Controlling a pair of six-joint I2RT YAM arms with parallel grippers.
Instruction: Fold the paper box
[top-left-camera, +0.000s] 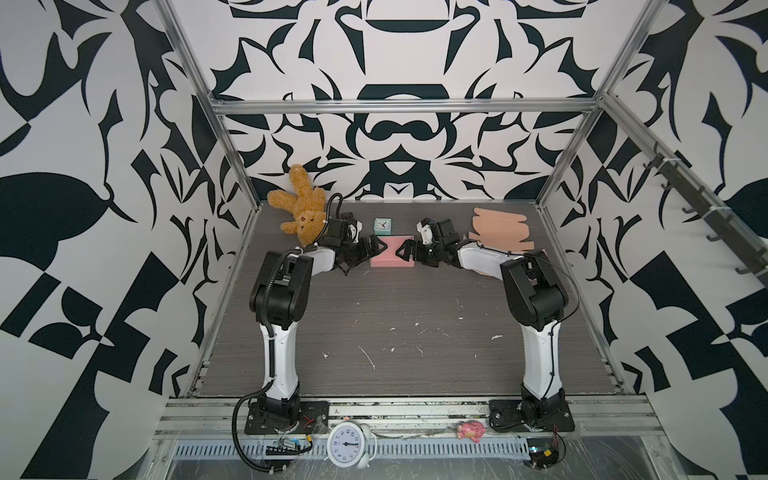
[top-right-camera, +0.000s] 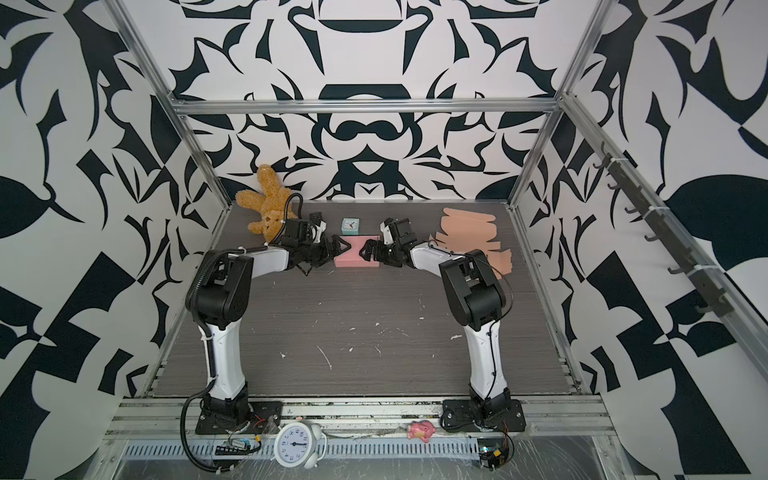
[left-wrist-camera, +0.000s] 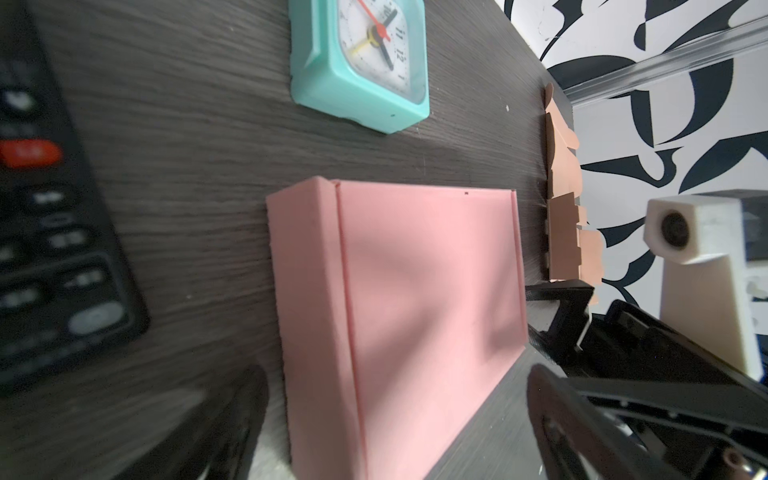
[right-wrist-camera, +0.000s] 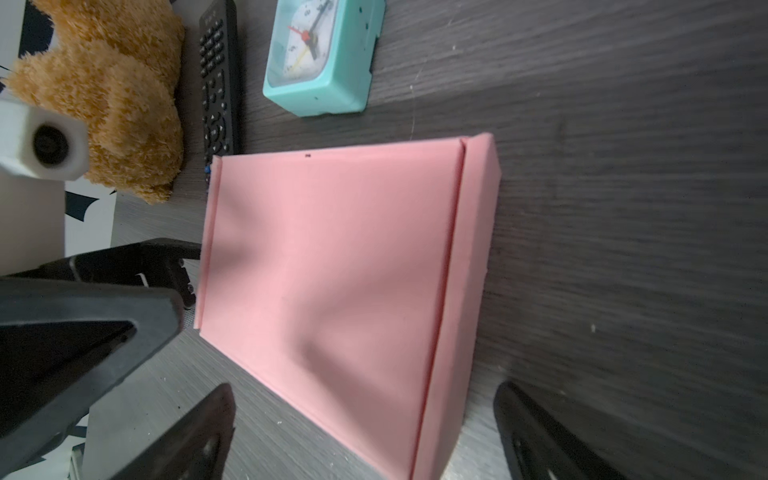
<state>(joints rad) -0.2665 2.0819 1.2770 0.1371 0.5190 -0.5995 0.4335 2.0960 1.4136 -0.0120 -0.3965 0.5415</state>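
clutter behind: teal clock (top-left-camera: 382, 225) just past the far edge of the pink paper box (top-left-camera: 392, 254), not touching it; black remote (right-wrist-camera: 218, 83) between the clock and the teddy bear (top-left-camera: 301, 208) in the back left corner.
clutter right: flat tan cardboard blanks (top-left-camera: 498, 228) near the back right corner, partly hidden under the right arm.
front rail: round white alarm clock (top-left-camera: 346, 445) and small pink toy (top-left-camera: 471, 430), off the table (top-left-camera: 395, 332), well apart from the work.
box: closed, lid down with a shallow dent, flat on the table at back middle.
left gripper (top-left-camera: 376, 252): fingers spread wide, gripping nothing; reaching over the box's left end, with part of the box in the gap between them in the left wrist view.
right gripper (top-left-camera: 402, 251): fingers spread wide too, gripping nothing; over the right end.
tips: almost meeting above the lid's middle in both top views; contact with the lid impossible to tell.
edges: left and right end walls creased and square.
open room: broad stretch of table in front of the box, flecked with white scuffs; tight behind toward the clock; arms filling both sides.
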